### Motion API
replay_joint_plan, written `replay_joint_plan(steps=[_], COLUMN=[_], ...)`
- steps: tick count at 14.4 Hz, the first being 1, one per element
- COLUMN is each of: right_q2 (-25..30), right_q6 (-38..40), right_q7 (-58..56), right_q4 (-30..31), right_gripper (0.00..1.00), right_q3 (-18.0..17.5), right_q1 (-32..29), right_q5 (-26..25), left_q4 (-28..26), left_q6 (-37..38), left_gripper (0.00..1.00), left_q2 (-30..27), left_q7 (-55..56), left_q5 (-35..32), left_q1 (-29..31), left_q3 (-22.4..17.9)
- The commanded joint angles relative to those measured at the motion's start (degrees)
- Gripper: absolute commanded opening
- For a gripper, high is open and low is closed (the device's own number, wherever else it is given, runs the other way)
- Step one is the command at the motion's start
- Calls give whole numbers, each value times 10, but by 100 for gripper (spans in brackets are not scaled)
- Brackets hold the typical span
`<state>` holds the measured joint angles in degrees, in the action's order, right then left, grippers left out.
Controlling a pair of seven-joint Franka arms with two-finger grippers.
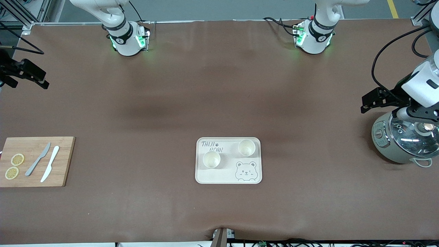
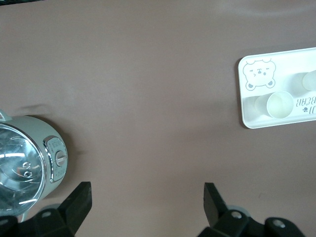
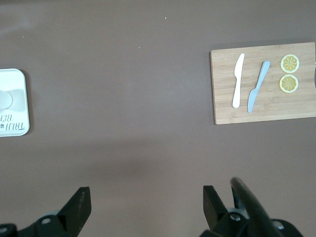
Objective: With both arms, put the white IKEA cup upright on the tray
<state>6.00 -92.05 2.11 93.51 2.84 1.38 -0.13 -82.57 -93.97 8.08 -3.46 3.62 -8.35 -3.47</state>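
The cream-white tray [image 1: 227, 177] with "TAIJI BEAR" lettering and a bear face lies on the brown table, nearer to the front camera than the middle. Two white cups stand upright on it: one [image 1: 211, 160] nearer to the front camera, the other [image 1: 246, 147] beside the lettering. The tray [image 2: 253, 120] and a cup [image 2: 279, 104] show in the left wrist view, and the tray's edge [image 3: 20, 79] in the right wrist view. My left gripper [image 1: 364, 104] is open and empty, up beside a cooker [image 1: 401, 142]. My right gripper [image 1: 44, 80] is open and empty over the right arm's end of the table.
A wooden cutting board [image 1: 61, 171] at the right arm's end holds a grey knife [image 1: 37, 159], a white knife [image 1: 50, 168] and two lemon slices [image 1: 17, 159]. The cooker, with a glass lid, stands at the left arm's end.
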Motion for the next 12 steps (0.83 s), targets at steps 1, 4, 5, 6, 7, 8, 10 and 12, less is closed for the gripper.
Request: replay_joint_plan(steps=[1,4,5,6,7,8,10,12], right_q2=[-6,-6,-6,-6,-6,-6,-6,-6], right_q6=[9,9,10,9,9,10,9,9], right_q7=[11,11,11,11,11,11,11,11], right_q4=[-15,-15,-15,-15,-15,-15,-15,-15], right_gripper=[100,100,100,100,100,100,100,100], right_q3=[-4,-4,-4,-4,-4,-4,-4,-4], right_q1=[-4,-4,-4,-4,-4,-4,-4,-4], right_q5=[-11,-11,-11,-11,-11,-11,-11,-11], left_q4=[4,5,5,5,4,5,8,10], left_q6=[8,6,2,1,0,0,-1,-1], left_gripper=[100,100,100,100,100,100,100,100], left_q2=[-3,-2,-2,0,3,4,4,4], left_q7=[-15,-15,-15,-15,-15,-15,-14,-15], left_q5=[13,13,13,11,12,12,12,12], left_q1=[2,2,1,1,2,2,-2,-3], left_q3=[-3,-1,-2,-4,-4,-4,-2,-2])
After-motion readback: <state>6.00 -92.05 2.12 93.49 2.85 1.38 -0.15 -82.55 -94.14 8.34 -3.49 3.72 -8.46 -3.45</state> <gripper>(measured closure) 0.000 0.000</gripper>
